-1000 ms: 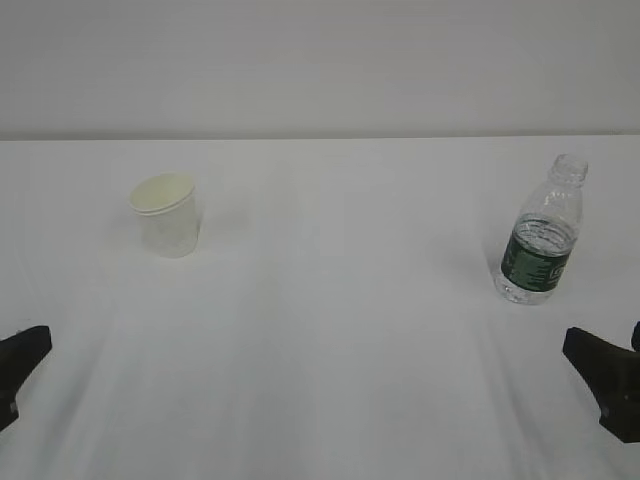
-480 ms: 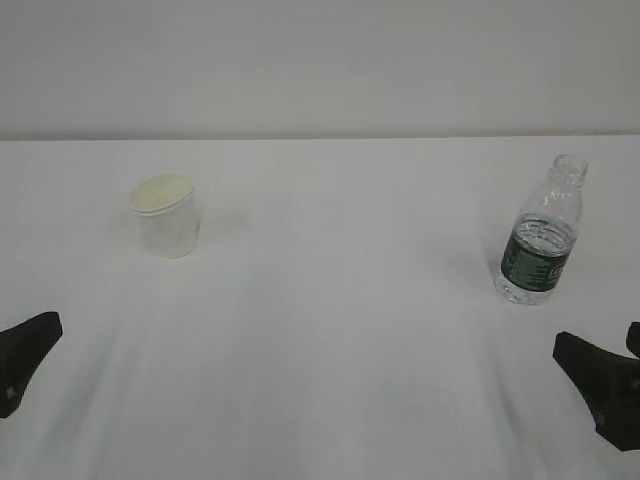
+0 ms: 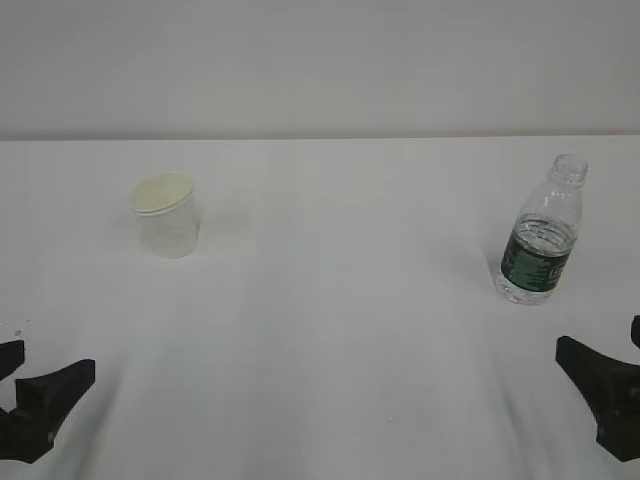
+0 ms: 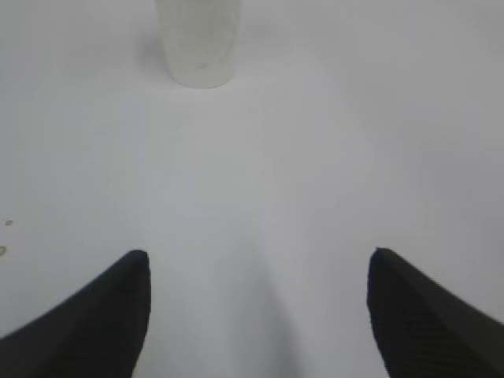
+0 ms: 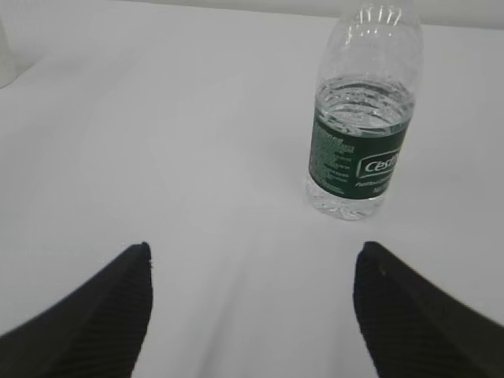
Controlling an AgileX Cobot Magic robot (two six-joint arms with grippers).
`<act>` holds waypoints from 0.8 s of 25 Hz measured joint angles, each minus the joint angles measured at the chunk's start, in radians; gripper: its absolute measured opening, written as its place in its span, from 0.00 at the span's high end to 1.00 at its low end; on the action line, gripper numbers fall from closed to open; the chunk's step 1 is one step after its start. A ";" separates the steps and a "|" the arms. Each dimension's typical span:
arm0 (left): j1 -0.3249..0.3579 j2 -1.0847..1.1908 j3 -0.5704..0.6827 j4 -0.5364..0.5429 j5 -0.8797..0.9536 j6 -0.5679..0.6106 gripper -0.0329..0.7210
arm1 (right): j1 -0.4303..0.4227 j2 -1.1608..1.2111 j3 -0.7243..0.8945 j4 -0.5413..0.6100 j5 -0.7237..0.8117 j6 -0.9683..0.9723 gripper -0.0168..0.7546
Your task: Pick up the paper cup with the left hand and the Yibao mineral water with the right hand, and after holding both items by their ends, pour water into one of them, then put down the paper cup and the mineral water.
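nearest the camera, the left tool (image 3: pixel 30 395) sits low at the bottom left corner of the white counter (image 3: pixel 340 330), its dark jaws spread wide with nothing between them. the left wrist view shows the same wide gap over bare counter, with the base of the paper cup (image 4: pixel 197 43) straight ahead and well apart from the fingertips (image 4: pixel 118 303). at the bottom right, the right tool (image 5: pixel 252 315) is also wide open and empty; only part of it shows at the edge of the exterior view. just beyond it the yibao mineral water (image 3: pixel 543 232) stands upright on the right side of the counter, capless, partly filled, its dark green label around the middle. farther back on the left, the paper cup stands upright, mouth up, well apart from the bottle. behind both, a pale wall (image 3: pixel 320 60) meets the counter's far edge.
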 joint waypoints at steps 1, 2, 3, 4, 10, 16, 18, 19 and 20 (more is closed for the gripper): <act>0.000 0.033 0.000 0.009 -0.025 0.002 0.14 | 0.000 0.000 0.000 0.010 0.000 -0.013 0.20; 0.000 0.063 -0.002 0.011 -0.038 0.002 0.14 | 0.000 0.000 0.000 0.014 0.000 -0.021 0.20; 0.000 0.088 -0.004 0.011 -0.048 0.004 0.15 | 0.000 0.000 0.000 0.020 0.000 -0.025 0.20; 0.000 0.113 -0.005 0.011 -0.051 0.004 0.16 | 0.000 0.001 0.000 0.029 0.000 -0.034 0.20; 0.000 0.149 -0.006 0.001 -0.056 0.004 0.17 | 0.000 0.100 0.000 0.061 -0.057 -0.053 0.21; 0.000 0.149 -0.009 -0.023 -0.060 0.005 0.17 | 0.000 0.292 0.000 0.061 -0.261 -0.055 0.21; 0.000 0.149 -0.009 -0.023 -0.060 0.005 0.17 | 0.000 0.357 0.000 0.061 -0.364 -0.055 0.21; 0.000 0.149 -0.009 -0.023 -0.060 0.005 0.17 | 0.000 0.391 0.000 0.061 -0.402 -0.055 0.21; 0.000 0.149 -0.009 -0.023 -0.060 0.005 0.17 | 0.000 0.421 0.000 0.061 -0.431 -0.055 0.21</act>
